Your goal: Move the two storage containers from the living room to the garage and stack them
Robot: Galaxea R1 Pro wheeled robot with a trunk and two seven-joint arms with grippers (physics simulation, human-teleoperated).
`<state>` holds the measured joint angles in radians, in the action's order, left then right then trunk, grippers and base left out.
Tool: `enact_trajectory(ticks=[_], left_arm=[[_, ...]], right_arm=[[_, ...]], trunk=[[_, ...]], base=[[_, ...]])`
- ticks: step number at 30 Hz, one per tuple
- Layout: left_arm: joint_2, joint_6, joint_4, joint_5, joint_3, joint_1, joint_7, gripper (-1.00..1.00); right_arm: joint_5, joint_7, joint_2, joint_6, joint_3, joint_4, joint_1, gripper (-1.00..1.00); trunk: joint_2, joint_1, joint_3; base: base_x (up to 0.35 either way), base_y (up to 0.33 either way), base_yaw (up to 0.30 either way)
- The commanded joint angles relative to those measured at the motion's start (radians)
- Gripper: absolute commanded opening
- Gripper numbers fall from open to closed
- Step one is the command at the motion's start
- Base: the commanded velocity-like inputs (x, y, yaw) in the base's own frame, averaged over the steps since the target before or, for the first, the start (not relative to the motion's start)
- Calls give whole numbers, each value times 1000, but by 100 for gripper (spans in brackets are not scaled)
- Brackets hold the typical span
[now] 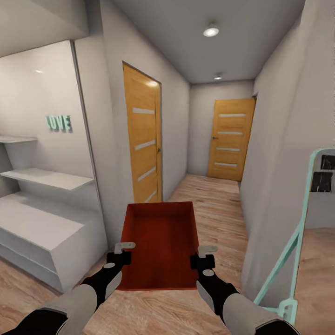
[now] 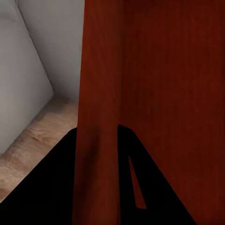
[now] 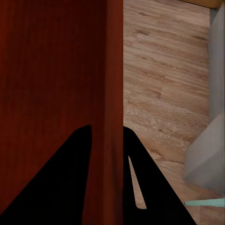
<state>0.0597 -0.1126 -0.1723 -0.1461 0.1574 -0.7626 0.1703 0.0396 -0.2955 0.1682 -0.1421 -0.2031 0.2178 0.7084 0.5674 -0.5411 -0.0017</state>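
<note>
The robot is holding one bin (image 1: pixel 163 246) out in front of its trunk, level, above the wood floor (image 1: pixel 218 200) of a hallway. The left gripper (image 1: pixel 122 253) is clamping the bin's left wall, jaws closed over the thin rim; the right gripper (image 1: pixel 201 257) is gripping the right wall likewise. Two wooden doors (image 1: pixel 142 139) are standing ahead, white shelves (image 1: pixel 46 179) at left, a mint frame (image 1: pixel 298 237) at right.

An orange-red bin (image 1: pixel 160 244) is held between both pincers — left (image 1: pixel 122 253), right (image 1: pixel 201 258). Ahead runs a hallway with two wooden doors (image 1: pixel 231 139).
</note>
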Motion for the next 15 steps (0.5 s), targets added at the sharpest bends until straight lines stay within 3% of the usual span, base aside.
enact_trajectory(ticks=[1,15], left_arm=[[-17,-7,-4,-41,-66,-1,6,-100],[-17,-7,-6,-41,-66,-1,5,-100]], right_arm=[[17,-1,-9,-6,27,-6,0,-100],[17,-1,-9,-5,26,-6,0,-100]], trunk=[[0,-1,0],[0,-1,0]], base=[[298,226,-270],[297,227,-270]])
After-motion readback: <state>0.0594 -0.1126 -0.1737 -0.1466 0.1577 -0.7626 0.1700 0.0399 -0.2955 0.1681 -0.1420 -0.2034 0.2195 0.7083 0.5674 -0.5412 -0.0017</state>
